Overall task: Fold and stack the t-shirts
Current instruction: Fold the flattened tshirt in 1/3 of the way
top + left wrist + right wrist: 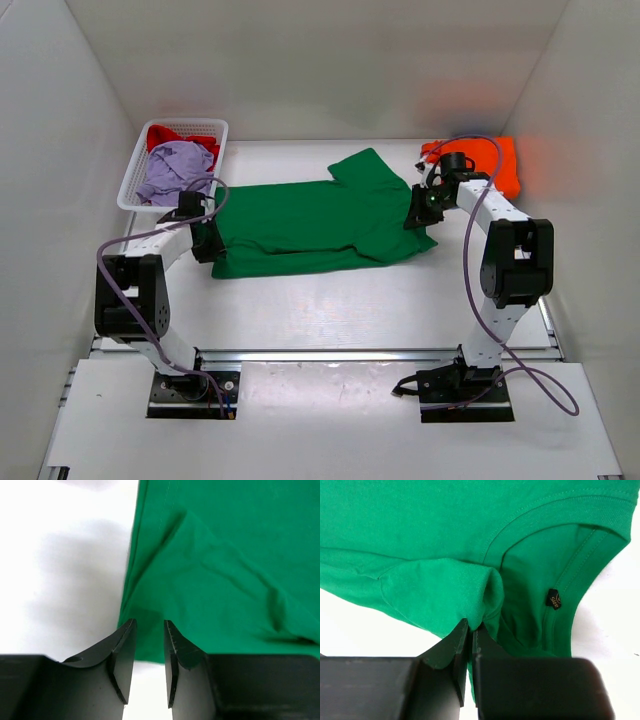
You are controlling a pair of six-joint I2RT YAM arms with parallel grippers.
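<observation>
A bright green t-shirt (pixel 310 220) lies spread across the middle of the table, collar to the right. My left gripper (pixel 207 243) is at its left hem end. In the left wrist view its jaws (pixel 150 622) stand apart, with the hem of the green shirt (pixel 225 570) at their tips and white table showing between them. My right gripper (pixel 418 208) is at the collar end. In the right wrist view it (pixel 471 625) is shut on a bunched fold of the green shirt (pixel 420 530) beside the collar and a black size label (pixel 553 599).
A folded orange shirt (pixel 495 160) lies at the back right. A white mesh basket (pixel 133 165) at the back left holds a lavender shirt (pixel 175 170) and a red one (pixel 180 135). No blue shirt is in view. White walls enclose the table.
</observation>
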